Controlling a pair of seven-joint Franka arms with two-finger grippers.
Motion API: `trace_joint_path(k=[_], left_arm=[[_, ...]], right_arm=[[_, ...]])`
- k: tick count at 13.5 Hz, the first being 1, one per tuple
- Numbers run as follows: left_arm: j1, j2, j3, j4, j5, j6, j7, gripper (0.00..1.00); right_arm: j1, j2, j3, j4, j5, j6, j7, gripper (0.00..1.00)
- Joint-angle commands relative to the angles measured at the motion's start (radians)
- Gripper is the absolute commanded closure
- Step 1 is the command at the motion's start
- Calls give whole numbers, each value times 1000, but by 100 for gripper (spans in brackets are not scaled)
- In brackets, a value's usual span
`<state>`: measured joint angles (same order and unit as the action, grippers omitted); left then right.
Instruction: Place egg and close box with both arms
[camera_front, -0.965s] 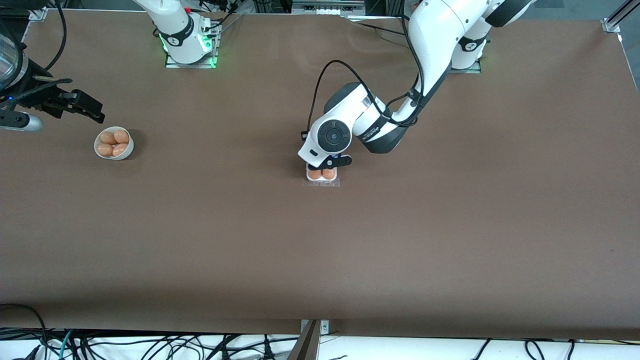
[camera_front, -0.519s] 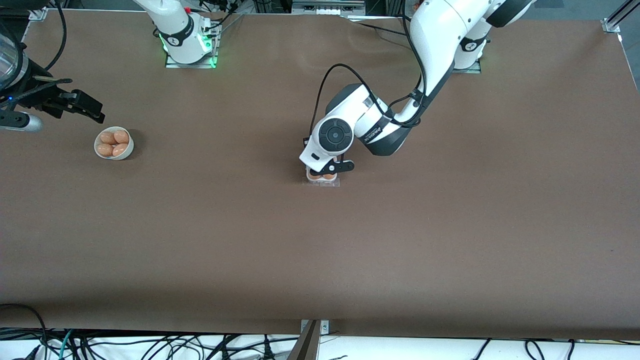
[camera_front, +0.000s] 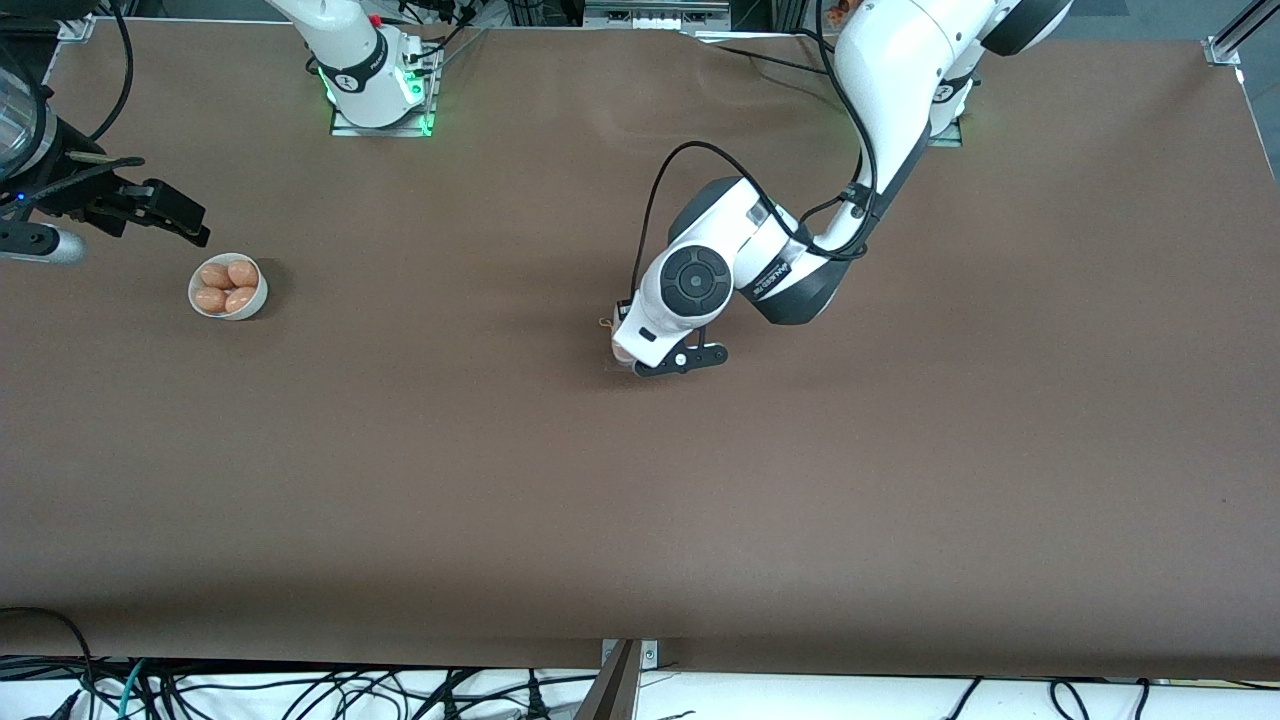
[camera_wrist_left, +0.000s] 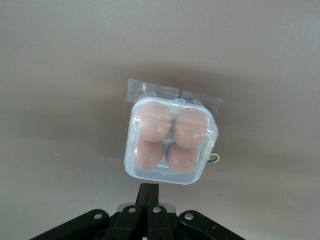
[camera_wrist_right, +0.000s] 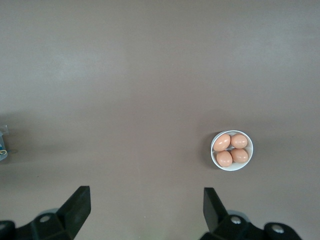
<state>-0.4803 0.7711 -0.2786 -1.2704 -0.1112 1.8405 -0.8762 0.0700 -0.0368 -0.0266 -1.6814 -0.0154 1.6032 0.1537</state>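
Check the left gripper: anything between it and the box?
Nothing visible. In the left wrist view the left gripper, fingers together, sits just off the box with bare table between them. The clear lid is down over four eggs. The right gripper waits open, over the table near the bowl.

A wide brown table (camera_front: 900, 480) fills the scene, with black cables (camera_front: 300, 690) tangled along its near edge.

Left claw (camera_front: 690, 362) hangs over the box (camera_front: 622, 345); right arm waits.
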Motion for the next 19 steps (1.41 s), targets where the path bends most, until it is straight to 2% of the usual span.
trace_joint_path(k=[1, 4, 6, 7, 8, 11, 13, 16, 17, 19], left_arm=[[54, -19, 5, 69, 38, -85, 13, 91], [145, -26, -2, 204, 91, -179, 13, 54], [213, -61, -2, 224, 93, -207, 22, 28], [233, -96, 5, 224, 105, -211, 54, 12], [247, -148, 18, 223, 148, -216, 63, 0], [317, -191, 19, 221, 176, -268, 75, 0], [351, -220, 27, 221, 179, -286, 152, 0], [391, -277, 39, 218, 243, -308, 316, 0], [394, -315, 74, 200, 248, -308, 412, 0], [411, -404, 116, 94, 240, -308, 599, 0]], right_arm=[[-3, -6, 1, -3, 12, 6, -14, 0], [-3, -5, 1, -1, 14, 8, -13, 0], [-3, -5, 1, -1, 14, 8, -13, 0], [-3, -5, 1, -1, 14, 8, -13, 0], [-3, -5, 1, -1, 14, 8, -13, 0], [-3, -5, 1, -1, 14, 8, -13, 0], [-3, -5, 1, -1, 14, 8, -13, 0], [-3, -5, 1, 0, 14, 8, -13, 0], [-3, -5, 1, 0, 14, 6, -13, 0], [-3, -5, 1, -1, 14, 6, -13, 0]])
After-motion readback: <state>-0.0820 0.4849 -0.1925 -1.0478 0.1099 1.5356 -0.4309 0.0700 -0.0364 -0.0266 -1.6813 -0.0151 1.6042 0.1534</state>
